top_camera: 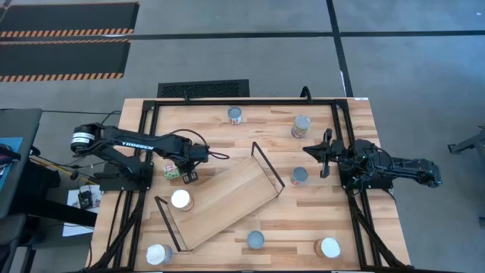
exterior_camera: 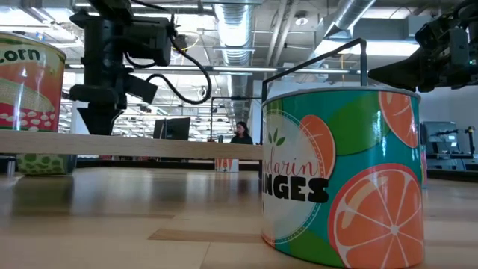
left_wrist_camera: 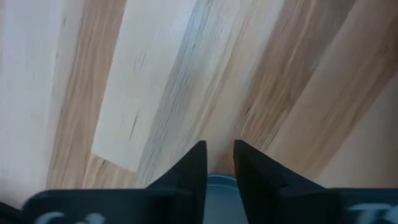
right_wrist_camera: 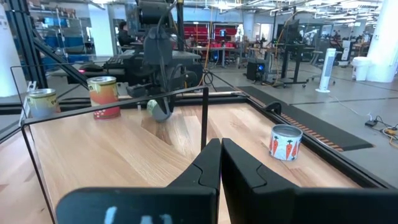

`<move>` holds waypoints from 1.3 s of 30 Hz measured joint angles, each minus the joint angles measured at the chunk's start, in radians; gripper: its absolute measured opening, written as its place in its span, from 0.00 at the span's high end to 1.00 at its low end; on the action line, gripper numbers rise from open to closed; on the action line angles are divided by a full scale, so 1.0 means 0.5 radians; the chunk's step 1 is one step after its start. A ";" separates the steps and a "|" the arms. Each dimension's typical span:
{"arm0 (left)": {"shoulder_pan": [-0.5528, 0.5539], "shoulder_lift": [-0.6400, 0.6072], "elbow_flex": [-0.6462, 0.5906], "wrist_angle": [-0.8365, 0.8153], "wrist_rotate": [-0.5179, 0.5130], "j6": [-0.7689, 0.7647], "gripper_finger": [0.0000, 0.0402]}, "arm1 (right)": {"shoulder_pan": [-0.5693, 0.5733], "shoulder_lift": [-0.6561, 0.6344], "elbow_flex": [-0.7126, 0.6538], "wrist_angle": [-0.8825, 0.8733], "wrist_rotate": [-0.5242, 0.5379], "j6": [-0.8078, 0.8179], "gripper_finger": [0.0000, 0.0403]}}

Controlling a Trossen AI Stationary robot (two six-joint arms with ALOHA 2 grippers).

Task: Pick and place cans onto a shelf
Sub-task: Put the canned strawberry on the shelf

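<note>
While the shelf [top_camera: 227, 193] lies aslant on the tabletop [top_camera: 356, 220], a light-wood board with black wire frames at both short ends, its long axis runs from the near left corner toward the far right. One white-topped can [top_camera: 180, 199] stands on its left end. Other cans stand upright around it: a white-topped one [top_camera: 158, 253] off the shelf's near left corner, a blue-grey one [top_camera: 256, 240] at the near edge, a white one [top_camera: 330, 247] near right, a blue-grey one [top_camera: 299, 176] just right of the shelf, a silver one [top_camera: 301, 126] far right, and another [top_camera: 235, 115] at the far edge.

Close to the low camera, an orange-patterned can [exterior_camera: 343, 175] reads "...darin ...NGES"; a red one [exterior_camera: 30, 82] at the left reads "...orn".

Left hand [top_camera: 179, 171] sits just beside the shelf's left far edge, over a green-labelled can [top_camera: 171, 172] lying tilted; the fingers [left_wrist_camera: 193, 171] are nearly together over a blue-grey rim.

Right hand [top_camera: 324, 154] hovers right of the shelf, between the silver and blue-grey cans, its fingers [right_wrist_camera: 208, 165] closed together, holding nothing.
</note>
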 joint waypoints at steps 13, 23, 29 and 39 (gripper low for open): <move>-0.016 -0.089 0.314 -0.532 0.121 0.372 0.97 | 0.000 0.000 0.000 -0.001 0.000 0.000 0.91; 0.087 -0.020 0.336 -0.728 0.436 0.695 0.74 | 0.000 0.000 0.001 0.000 0.000 0.000 0.91; 0.100 0.080 0.393 -0.814 0.428 0.916 0.55 | 0.000 0.000 0.000 -0.001 0.000 0.000 0.91; 0.053 0.296 0.400 -0.842 0.350 1.238 0.51 | 0.000 -0.001 0.000 0.000 0.000 0.000 0.91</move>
